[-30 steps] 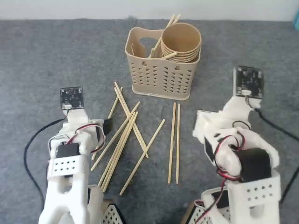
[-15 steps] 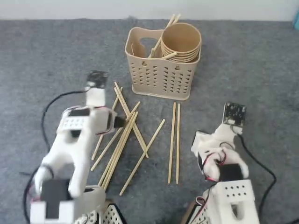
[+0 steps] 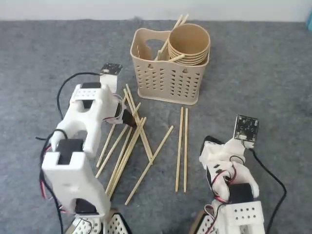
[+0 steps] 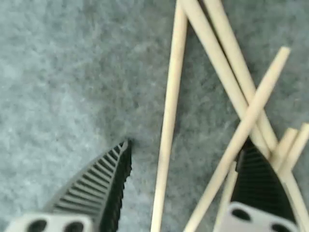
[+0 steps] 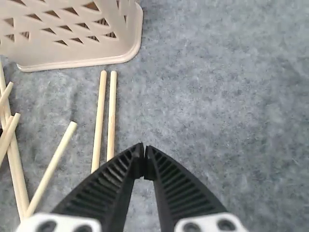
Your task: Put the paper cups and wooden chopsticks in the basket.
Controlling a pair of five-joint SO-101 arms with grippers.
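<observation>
Jaws of my left gripper (image 4: 187, 145) stand apart with loose wooden chopsticks (image 4: 170, 111) lying between them, while my right gripper (image 5: 144, 152) is pinched together just beside a chopstick pair (image 5: 112, 116), the basket (image 5: 72, 43) holding the paper cups (image 3: 190, 44) beyond its tips

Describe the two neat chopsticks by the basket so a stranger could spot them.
Find the beige basket at the back. In front of its right half lie two chopsticks side by side. Unlike the crossed heap beside them, they are parallel and lie apart from it.
</observation>
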